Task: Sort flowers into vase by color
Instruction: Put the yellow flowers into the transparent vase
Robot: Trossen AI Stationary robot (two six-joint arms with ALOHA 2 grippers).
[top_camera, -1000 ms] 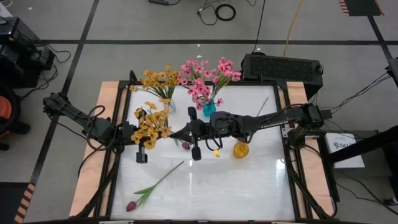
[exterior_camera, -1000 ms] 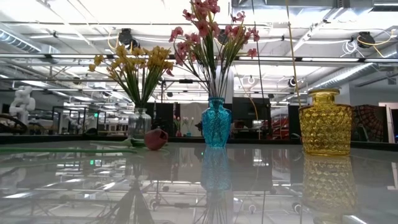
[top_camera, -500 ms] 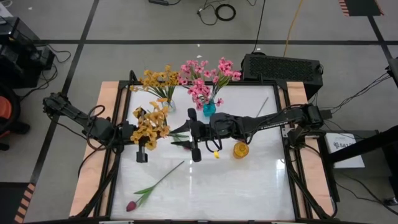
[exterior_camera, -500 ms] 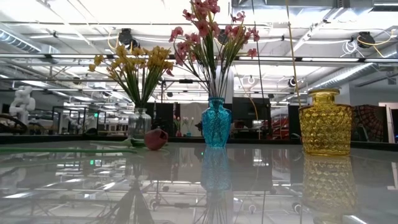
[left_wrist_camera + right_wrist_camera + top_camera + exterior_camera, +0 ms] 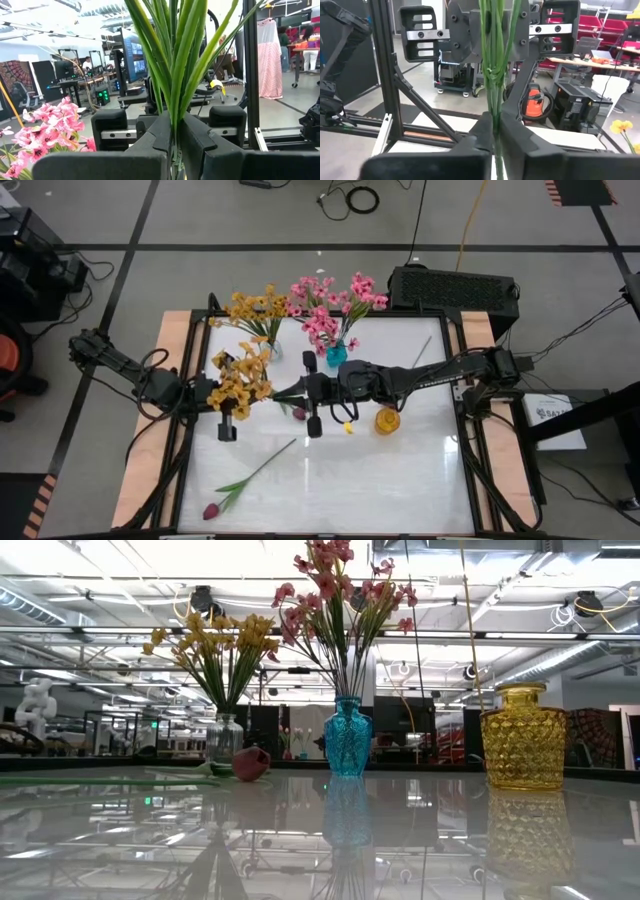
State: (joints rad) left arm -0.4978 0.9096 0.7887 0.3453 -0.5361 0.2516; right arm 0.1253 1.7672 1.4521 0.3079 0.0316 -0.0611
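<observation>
Spray in hand: we have a yellow spray point(image 5: 242, 380) held off the table, just left of the blue vase point(image 5: 336, 354), its stems running toward the table's middle.
Left gripper point(image 5: 214, 394): closed tight on the stems close under the blossoms; the left wrist view shows green stalks pinched between our two dark fingers point(image 5: 162, 135).
Right gripper point(image 5: 304, 392): closed on the far end of the same stems point(image 5: 495, 75), facing the left one, so both hold one bunch.
Handling: we judge the spray light, its bundled stems thin, springy and likely slick plastic, the blossom head bulky and floppy. The best hold is low on the bundled stems, never on the blossoms.
Clear vase point(image 5: 224, 736): just left of the blue vase, already holding yellow sprays point(image 5: 212, 648).
Blue vase contents: pink sprays point(image 5: 335, 595) standing upright.
Amber vase point(image 5: 387, 420): in front of the blue vase and a little right; nothing shows in it.
Loose tulip point(image 5: 245, 482): lying well in front of the blue vase, toward the front left corner.
Second tulip bud point(image 5: 298, 413): on the table under the held stems.
Risk: pulling both ends could bend the stems.
</observation>
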